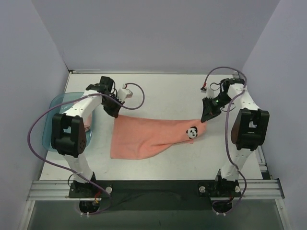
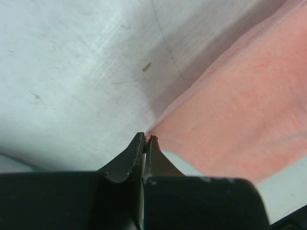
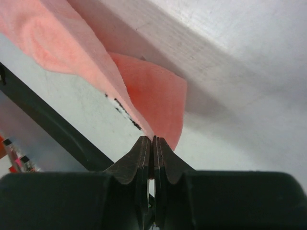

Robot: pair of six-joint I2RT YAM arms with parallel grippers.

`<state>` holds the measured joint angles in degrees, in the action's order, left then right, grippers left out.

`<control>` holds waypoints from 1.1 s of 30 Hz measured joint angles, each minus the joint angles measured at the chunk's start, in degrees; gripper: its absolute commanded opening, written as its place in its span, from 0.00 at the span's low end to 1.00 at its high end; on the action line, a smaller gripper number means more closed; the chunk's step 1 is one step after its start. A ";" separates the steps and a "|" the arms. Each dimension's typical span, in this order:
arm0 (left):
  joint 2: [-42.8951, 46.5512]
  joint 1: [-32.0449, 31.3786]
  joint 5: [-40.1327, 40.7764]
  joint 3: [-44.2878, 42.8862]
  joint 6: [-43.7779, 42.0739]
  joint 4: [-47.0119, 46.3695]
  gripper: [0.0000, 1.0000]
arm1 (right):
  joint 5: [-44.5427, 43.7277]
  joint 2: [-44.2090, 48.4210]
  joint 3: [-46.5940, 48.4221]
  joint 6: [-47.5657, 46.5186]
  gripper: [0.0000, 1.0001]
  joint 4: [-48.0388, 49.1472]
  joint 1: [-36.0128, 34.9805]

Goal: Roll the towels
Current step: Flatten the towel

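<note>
Top external: towel (image 1: 144, 136) spans mid-table (image 1: 168, 91) between the arms, left gripper (image 1: 115, 113) pinched shut on its far-left corner, right gripper (image 1: 205, 119) pinched shut on its far-right corner.

One spread pink towel (image 1: 144, 136) in the middle, one panda patch (image 1: 192, 132) on it, one teal tray (image 1: 57, 103) left, two grippers: left gripper (image 1: 115, 111), right gripper (image 1: 205, 117)

No legible text; panda emblem (image 1: 192, 132) on towel (image 1: 144, 136).
</note>
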<state>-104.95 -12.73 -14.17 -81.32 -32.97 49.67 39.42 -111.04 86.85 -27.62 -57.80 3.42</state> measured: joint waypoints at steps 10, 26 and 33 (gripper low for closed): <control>10.91 2.95 -5.81 -6.64 4.94 -0.20 0.00 | -2.19 15.87 8.83 0.57 0.00 -0.50 2.05; 49.92 3.45 -10.34 10.27 6.56 1.92 0.00 | -7.13 51.84 -5.95 1.01 0.00 -4.50 2.54; 48.48 3.45 -10.58 10.40 9.09 2.84 0.00 | -7.56 48.37 -8.09 0.44 0.00 -4.37 2.49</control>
<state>-56.47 -9.28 -24.75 -70.91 -23.88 52.51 31.86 -62.67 78.76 -27.18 -62.17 5.91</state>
